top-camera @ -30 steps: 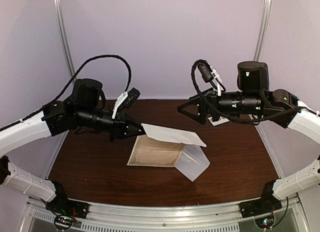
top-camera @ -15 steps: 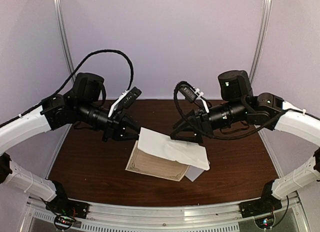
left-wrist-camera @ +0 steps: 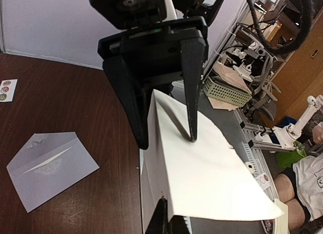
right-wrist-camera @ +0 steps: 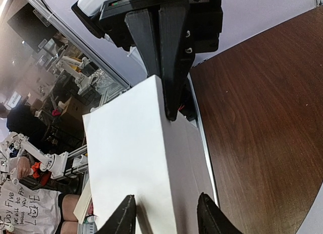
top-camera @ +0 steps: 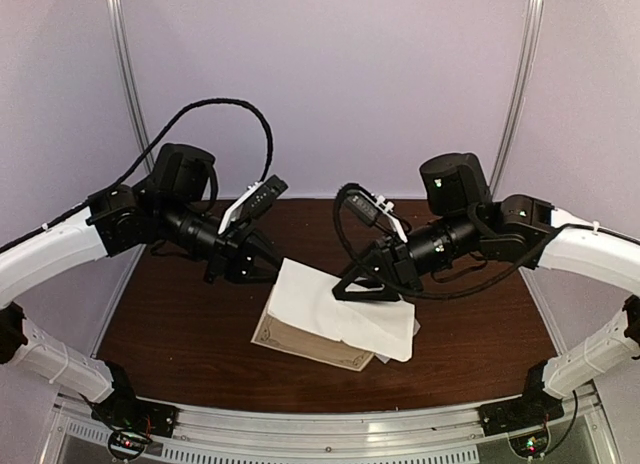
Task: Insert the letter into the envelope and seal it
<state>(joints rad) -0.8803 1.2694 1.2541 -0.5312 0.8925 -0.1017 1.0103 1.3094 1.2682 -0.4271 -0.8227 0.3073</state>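
clamping folded white letter in shut left jaws above table; straddling its other edge with right jaws partly open; spotting envelope flat on table nearby.

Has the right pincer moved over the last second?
Yes. The right pincer moved left and toward the near side, away from the back edge of the table, reaching the white sheet.

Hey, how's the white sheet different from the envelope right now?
The white sheet is held up, pinched by the left gripper; the envelope lies flat on the table. The sheet is bright white and folded over; the envelope is pale grey. Both are paper.
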